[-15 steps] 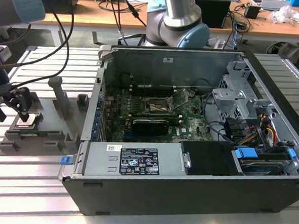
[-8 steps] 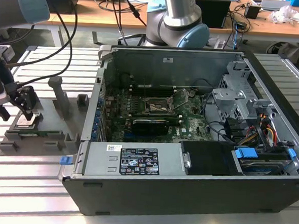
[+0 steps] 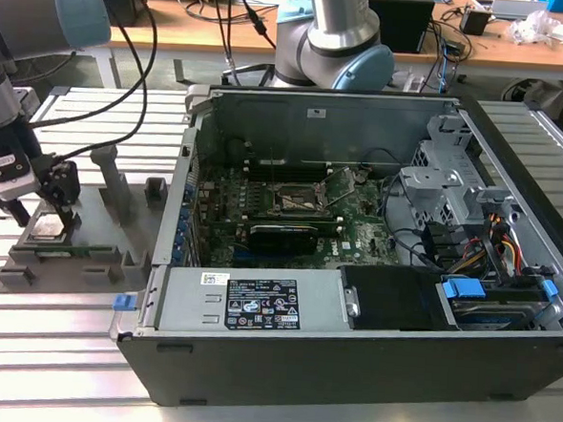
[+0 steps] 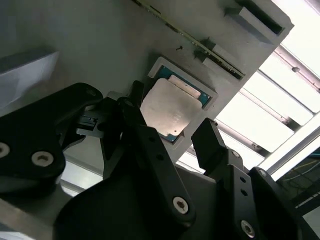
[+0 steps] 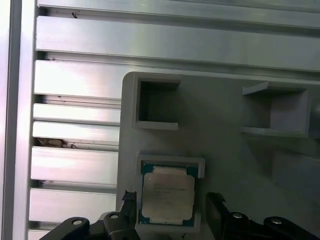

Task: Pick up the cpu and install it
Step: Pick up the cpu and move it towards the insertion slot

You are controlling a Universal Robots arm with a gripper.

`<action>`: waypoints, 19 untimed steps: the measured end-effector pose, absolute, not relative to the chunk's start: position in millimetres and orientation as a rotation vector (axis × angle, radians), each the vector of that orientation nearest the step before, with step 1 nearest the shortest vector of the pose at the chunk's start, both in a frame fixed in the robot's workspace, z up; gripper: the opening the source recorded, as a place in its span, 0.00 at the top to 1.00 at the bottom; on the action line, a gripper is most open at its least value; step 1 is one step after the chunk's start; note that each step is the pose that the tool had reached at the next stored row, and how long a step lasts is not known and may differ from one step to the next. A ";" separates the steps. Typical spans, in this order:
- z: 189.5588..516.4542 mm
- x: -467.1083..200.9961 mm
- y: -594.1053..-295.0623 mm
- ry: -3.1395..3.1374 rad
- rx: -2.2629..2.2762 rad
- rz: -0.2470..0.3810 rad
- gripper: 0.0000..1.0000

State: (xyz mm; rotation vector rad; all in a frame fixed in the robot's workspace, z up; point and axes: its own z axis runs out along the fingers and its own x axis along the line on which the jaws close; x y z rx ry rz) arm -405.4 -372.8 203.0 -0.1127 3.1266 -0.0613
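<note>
I'm on the pick-up step here: the cpu [image 5: 167, 194] sits flat in its recess on the grey holder block [image 5: 225, 150], out on the slatted worktop [image 3: 63, 351] at the exterior view's left, right beside the open computer case [image 3: 354, 273]. My claw [image 4: 172, 115] hangs right over it, spread wide and holding nothing, with one finger on each side of the chip. In the first wrist view I see a gap at both edges, so no contact, I'd say. As I judge it, this grasp wants the fingers square to two opposite edges, low enough to catch the thin rim.
</note>
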 end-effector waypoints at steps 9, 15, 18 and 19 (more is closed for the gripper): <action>190.5 -405.3 -367.7 3.127 -0.118 -0.061 0.34; 185.4 -406.3 -367.5 3.127 -0.118 -0.061 0.34; 185.4 -406.4 -367.5 3.127 -0.118 -0.062 0.34; 185.4 -406.4 -367.5 3.127 -0.118 -0.062 0.34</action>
